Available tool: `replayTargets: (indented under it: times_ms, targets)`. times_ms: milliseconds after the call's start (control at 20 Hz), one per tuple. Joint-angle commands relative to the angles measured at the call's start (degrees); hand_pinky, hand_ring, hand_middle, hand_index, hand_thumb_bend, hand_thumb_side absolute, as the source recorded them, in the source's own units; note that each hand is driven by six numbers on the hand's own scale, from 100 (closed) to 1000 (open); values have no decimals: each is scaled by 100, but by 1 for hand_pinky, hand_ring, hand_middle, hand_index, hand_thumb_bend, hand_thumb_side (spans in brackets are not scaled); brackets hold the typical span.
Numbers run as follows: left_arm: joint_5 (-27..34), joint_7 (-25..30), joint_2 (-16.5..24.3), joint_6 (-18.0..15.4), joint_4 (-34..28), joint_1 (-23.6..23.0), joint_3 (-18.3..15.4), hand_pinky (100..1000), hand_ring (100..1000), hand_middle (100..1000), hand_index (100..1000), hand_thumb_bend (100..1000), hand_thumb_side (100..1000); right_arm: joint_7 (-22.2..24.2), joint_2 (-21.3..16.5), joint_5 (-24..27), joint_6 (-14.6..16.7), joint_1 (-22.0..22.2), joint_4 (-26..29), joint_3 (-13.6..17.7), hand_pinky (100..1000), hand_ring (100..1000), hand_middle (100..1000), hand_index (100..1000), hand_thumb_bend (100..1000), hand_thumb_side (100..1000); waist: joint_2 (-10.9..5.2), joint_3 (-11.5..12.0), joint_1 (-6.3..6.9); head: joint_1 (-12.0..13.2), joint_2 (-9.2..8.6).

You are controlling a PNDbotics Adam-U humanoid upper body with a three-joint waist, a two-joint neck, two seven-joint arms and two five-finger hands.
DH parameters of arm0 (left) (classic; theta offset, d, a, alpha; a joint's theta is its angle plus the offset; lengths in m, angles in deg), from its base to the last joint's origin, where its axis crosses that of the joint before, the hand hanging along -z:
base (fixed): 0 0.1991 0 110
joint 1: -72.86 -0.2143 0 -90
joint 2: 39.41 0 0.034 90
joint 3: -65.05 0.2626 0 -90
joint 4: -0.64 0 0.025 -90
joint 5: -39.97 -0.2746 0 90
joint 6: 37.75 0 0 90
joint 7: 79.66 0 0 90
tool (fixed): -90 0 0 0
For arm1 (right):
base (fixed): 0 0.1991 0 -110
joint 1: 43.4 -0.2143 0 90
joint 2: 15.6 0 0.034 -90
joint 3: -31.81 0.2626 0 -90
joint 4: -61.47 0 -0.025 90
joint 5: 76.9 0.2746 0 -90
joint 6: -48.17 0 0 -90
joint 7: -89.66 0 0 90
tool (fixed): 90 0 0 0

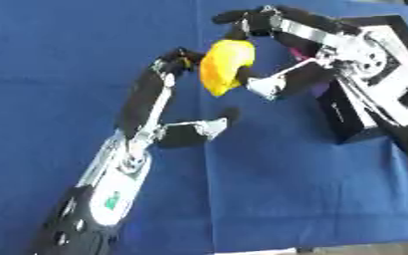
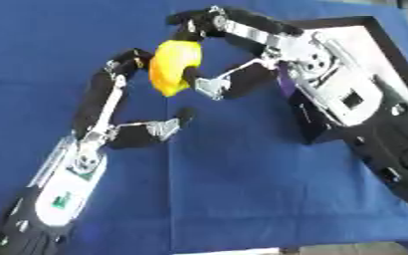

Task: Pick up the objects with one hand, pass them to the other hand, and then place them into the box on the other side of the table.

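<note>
A yellow object [image 1: 226,65], rounded and curved, is held above the blue-covered bench [image 1: 59,60], just left of the black box [image 2: 364,30]. It is pinched by the right hand [image 1: 281,55], whose fingers [image 1: 247,20] are curled over its top while the thumb presses in from below. The left hand [image 1: 159,107] is seen left of the object, its fingers [image 1: 174,57] extended and touching the object's left side, the thumb spread apart below. Something purple [image 2: 286,84] is glimpsed on the outside of the box, behind the right hand.
</note>
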Motion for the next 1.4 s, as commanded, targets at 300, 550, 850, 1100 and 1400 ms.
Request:
replayTargets:
  times_ms: [300,550,850,1100,1400]
  targets:
    - [73,-174,331,308,-191,-128,-235,808,630,646,771,492,479,-606,-476,683,35,465,121,678,795,1000,538,730,100,379,-360,-212,209,102,30]
    - [140,-116,585,484,-297,-265,-296,809,645,672,786,495,483,-878,-567,943,-180,813,120,1053,798,1000,541,734,100,432,-446,-317,398,-28,79]
    - [245,63,975,695,-497,-416,-317,807,648,675,792,506,501,-1213,-626,1039,-397,1188,81,1395,800,1000,545,739,100,453,-504,-361,546,-268,58]
    - [384,157,1302,842,-651,-574,-343,806,648,676,793,499,520,-1458,-608,970,-457,1447,-142,1649,802,1000,548,743,100,459,-509,-362,622,-407,17]
    - [590,175,1458,922,-859,-656,-365,806,643,671,789,477,531,-1603,-521,766,-461,1643,-583,1849,804,1000,552,748,100,446,-481,-337,646,-474,-42]
